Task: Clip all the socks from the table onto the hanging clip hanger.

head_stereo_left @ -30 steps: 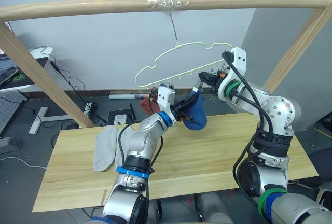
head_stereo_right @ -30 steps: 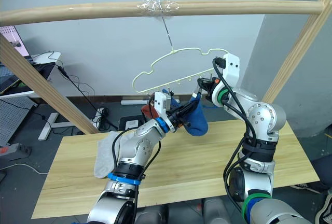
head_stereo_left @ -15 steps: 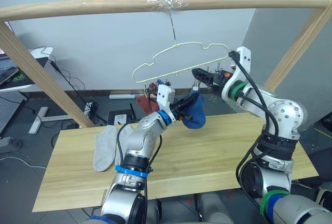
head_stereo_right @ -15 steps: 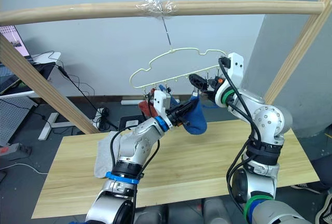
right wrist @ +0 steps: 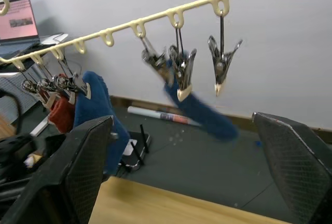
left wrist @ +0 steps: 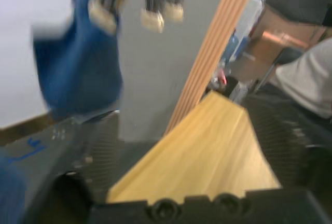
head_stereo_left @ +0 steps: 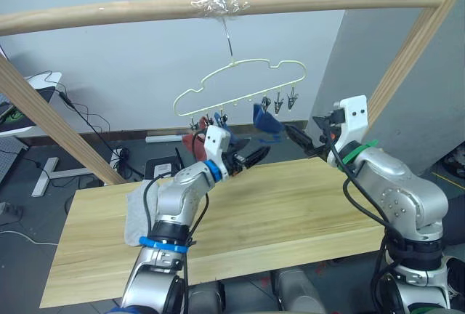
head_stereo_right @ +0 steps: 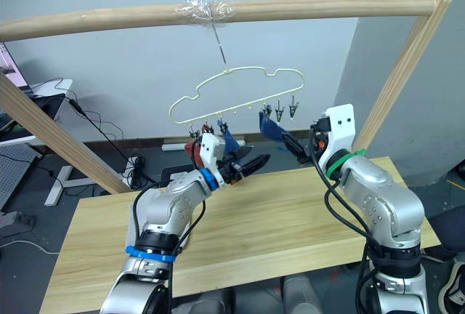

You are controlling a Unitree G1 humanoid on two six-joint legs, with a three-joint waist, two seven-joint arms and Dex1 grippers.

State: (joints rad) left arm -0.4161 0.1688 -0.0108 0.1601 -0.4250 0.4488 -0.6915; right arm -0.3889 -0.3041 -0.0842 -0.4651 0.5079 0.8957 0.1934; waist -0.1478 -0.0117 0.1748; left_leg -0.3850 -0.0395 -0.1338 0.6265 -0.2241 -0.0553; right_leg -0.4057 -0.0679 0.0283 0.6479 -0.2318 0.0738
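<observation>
We see the clip hanger [head_stereo_left: 240, 85] hanging by its hook from the taped spot on the wooden pole frame [head_stereo_left: 218, 5], above the far edge of the table [head_stereo_left: 290, 212]. Its clips carry socks: a blue sock [head_stereo_left: 267, 121] hangs from a clip toward the right end of the bar, swung out at a slant, and at the left end a rust red sock [head_stereo_left: 190, 139] and a second blue sock [head_stereo_right: 229, 139] hang close together. Beside the slanted blue sock, two bare clips [right wrist: 223, 66] dangle at the right end.

On the table, light grey socks [head_stereo_left: 136, 208] lie at the left near the far edge, partly hidden behind the left arm.

Our left gripper [head_stereo_left: 251, 157] sits just under the left half of the hanger, over the table's far edge, its two fingers spread apart and holding nothing. Our right gripper [head_stereo_left: 299, 139] points toward the slanted blue sock from the right, just short of it; its fingers stand wide apart in the right wrist view, empty.

Behind the table, cables and a power strip lie on the dark floor [head_stereo_left: 138, 158].
</observation>
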